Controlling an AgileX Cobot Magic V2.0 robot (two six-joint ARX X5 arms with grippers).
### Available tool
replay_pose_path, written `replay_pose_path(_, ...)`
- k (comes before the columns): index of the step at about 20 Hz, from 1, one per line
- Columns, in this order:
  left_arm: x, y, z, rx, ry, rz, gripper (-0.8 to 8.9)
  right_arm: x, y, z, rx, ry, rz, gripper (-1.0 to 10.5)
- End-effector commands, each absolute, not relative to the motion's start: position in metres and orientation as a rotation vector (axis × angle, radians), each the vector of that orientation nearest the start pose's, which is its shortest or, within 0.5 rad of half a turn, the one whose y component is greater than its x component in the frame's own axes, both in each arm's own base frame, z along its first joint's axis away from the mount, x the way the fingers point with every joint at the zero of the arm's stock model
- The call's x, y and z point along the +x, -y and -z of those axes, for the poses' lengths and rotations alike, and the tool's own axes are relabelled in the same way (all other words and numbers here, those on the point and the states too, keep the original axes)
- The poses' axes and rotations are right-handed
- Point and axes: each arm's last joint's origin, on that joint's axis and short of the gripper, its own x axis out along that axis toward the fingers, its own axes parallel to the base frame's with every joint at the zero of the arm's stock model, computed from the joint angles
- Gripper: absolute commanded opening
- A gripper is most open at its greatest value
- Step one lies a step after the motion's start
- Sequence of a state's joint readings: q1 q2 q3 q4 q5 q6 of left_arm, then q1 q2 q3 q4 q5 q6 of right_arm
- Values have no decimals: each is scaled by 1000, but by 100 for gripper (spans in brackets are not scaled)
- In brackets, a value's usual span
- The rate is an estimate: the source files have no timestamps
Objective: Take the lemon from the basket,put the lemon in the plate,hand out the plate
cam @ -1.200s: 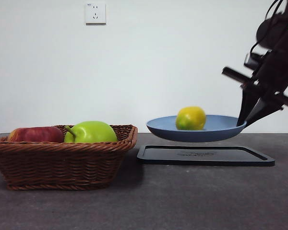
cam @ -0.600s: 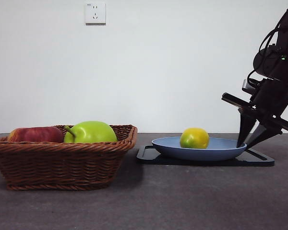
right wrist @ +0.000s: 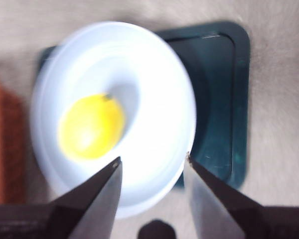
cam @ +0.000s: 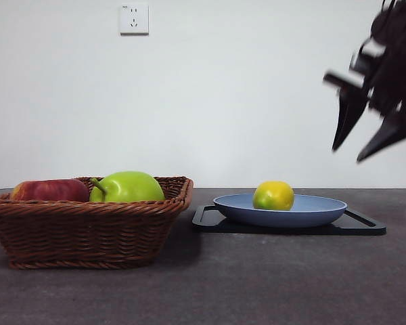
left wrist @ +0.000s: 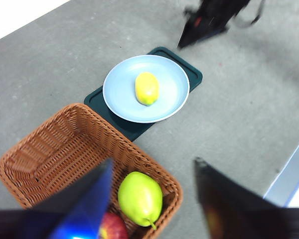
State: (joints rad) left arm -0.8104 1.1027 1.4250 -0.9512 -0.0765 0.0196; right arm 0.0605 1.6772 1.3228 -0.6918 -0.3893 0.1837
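Resting on the plate atop the black tray, the lemon has been handed out; the right claw, blurred, seemingly open and empty above, has let go of the rim.

The right gripper hangs in the air above the table's right end, clear of the surface, its two black jaws spread apart and pointing down at a slant, holding nothing. Its arm runs up and out past the top right corner. The left gripper sits high over the left end, jaws wide apart and empty, aimed downward.
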Motion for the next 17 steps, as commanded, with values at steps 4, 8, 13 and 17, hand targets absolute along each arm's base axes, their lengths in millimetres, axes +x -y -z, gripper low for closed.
replay_pose_path(4, 144, 141, -422, 361, -505, 719, 6, 300, -45, -312, 173, -980, -431, 2)
replay_pose_path(8, 156, 129, -423, 349, -492, 647, 6, 261, -60, -339, 9, -875, -358, 2)
replay_pose_path(13, 160, 106, -394, 291, -446, 543, 6, 203, -76, -346, -83, -604, -385, 2)
replay_pose_path(17, 145, 86, -350, 171, -349, 476, 6, 159, -72, -333, -98, -365, -317, 2)
